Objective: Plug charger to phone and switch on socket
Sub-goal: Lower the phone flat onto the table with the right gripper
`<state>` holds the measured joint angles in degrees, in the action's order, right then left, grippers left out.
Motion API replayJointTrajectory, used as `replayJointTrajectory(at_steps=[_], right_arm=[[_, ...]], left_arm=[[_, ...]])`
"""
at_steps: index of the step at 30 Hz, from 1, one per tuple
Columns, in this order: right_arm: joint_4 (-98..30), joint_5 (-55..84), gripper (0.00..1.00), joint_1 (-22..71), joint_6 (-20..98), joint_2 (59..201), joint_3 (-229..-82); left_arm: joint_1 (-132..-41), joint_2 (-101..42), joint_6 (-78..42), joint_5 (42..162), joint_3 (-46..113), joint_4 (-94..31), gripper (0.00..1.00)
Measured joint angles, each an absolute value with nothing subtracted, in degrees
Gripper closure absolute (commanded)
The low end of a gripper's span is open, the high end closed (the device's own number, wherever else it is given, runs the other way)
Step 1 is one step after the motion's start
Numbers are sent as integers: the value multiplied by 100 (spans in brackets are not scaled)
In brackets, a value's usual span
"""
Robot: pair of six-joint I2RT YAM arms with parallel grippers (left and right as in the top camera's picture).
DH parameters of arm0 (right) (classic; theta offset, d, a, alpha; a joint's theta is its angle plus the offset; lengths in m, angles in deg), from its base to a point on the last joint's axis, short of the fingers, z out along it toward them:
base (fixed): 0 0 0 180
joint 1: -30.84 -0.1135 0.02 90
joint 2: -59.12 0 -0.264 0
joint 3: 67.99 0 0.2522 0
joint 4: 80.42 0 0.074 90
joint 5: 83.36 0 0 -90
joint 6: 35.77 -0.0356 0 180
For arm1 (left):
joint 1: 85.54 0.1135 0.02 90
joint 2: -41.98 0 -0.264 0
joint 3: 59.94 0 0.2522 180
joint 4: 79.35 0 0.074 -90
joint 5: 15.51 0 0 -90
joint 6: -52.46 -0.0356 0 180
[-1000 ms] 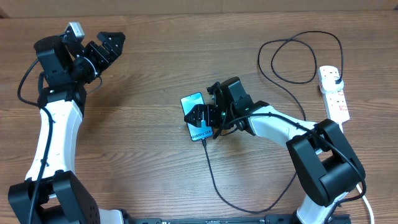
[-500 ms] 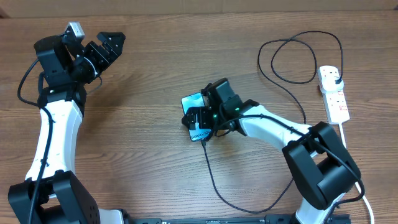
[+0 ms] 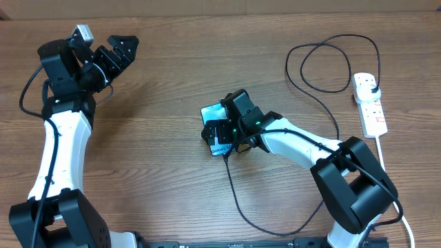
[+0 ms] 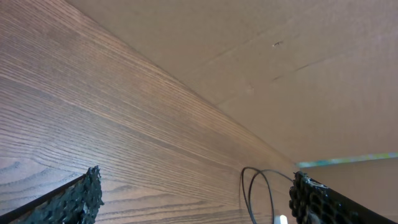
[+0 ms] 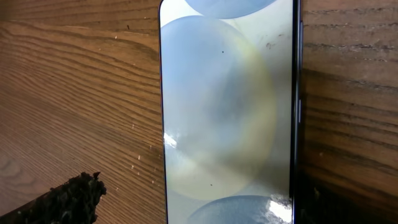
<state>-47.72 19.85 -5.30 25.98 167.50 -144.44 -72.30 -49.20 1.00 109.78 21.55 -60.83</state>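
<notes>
The phone (image 3: pixel 211 111) lies face up at mid-table, its screen lit cyan. My right gripper (image 3: pixel 220 131) hovers over it, open, with a finger on each side. In the right wrist view the phone (image 5: pixel 224 112) fills the middle between my right gripper's (image 5: pixel 199 202) fingers, apart from the left finger. The charger (image 3: pixel 238 203), a thin black cable, meets the phone's near short edge and loops round to a white plug in the socket (image 3: pixel 372 110), a white strip at the far right. My left gripper (image 3: pixel 120 49) is open and empty at the far left.
The charger cable makes a wide loop (image 3: pixel 331 65) near the back right, also seen in the left wrist view (image 4: pixel 255 193). A thick white cord (image 3: pixel 393 186) runs from the socket towards the front edge. A cardboard wall (image 4: pixel 249 50) borders the table's back.
My right gripper has turned slightly, staying about where it was over the phone. The left arm, cable and socket have not moved.
</notes>
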Motion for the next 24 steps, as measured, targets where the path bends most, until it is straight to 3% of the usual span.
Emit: replayJointTrajectory(at_steps=[24], right_arm=[[-4606,1555,0,-607,2617,16713,-14466]], left_arm=[[-7230,-4920,100,10978,2155,-6083,0]])
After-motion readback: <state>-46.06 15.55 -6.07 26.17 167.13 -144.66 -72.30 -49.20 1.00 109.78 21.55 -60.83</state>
